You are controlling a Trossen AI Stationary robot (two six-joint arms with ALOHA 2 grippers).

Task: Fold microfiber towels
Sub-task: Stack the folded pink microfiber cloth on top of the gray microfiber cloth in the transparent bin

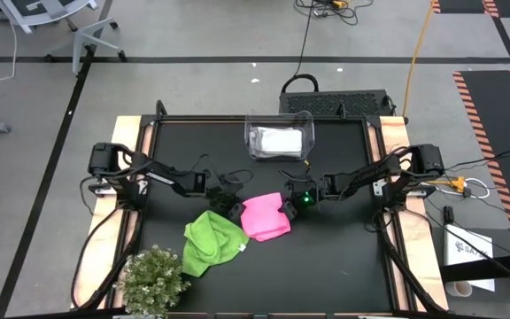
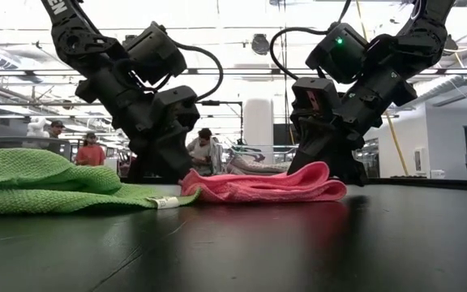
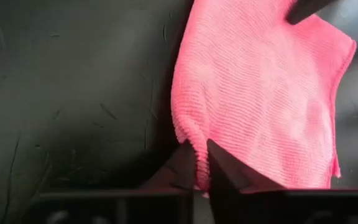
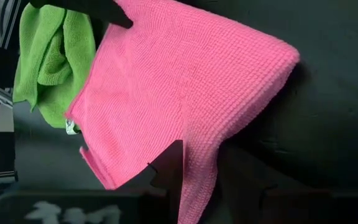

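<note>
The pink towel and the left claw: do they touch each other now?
Touching. The left wrist view shows the left claw closed on the near edge of the pink towel, with the cloth pinched between its two dark fingers.

You are not getting any wording you can read with confidence here. In the low view, white capital letters are showing on the left arm (image 2: 59, 10) at the frame's upper edge, but they are being cut off, so no whole word is coming through. In the high view, a white sheet (image 1: 470, 252) lying on the floor beside the table (image 1: 343, 266) is carrying dark print, too small to make out.
</note>
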